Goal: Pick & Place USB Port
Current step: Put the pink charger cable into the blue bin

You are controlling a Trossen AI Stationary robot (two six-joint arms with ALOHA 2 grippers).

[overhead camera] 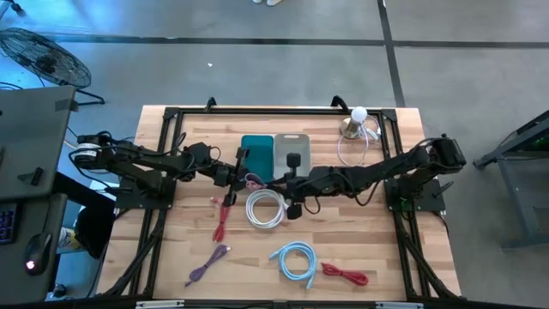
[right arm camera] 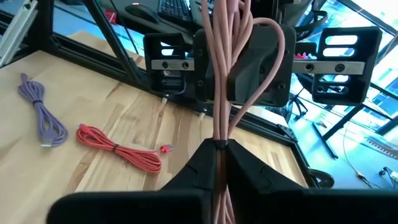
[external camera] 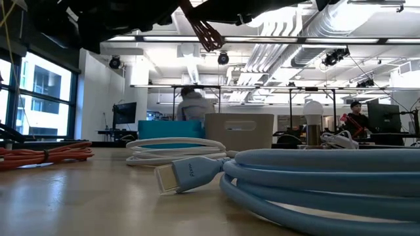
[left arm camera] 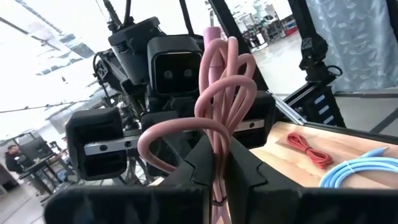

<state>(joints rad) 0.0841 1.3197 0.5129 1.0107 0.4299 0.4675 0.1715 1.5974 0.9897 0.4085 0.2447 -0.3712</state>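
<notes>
Above the table's middle, our left gripper (left arm camera: pixel 219 163) and right gripper (right arm camera: pixel 222 163) both clamp the pink cable (left arm camera: pixel 225 93) aloft, seemingly mid-handover, beside the teal bin (overhead camera: pixel 256 151).

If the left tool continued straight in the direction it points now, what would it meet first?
Probably the right tool, facing it closely. Both tools grip the same pink cable, held between them above the table; exact depth is unclear.

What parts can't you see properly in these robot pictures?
- High view: where the pink cable is pinched, hidden under both arms.
- Low view: both pincers, cut off by the top edge.
- Left wrist view: the blue cable, cut off at the edge.
- Low view: the teal box, partly behind the white cable.
</notes>
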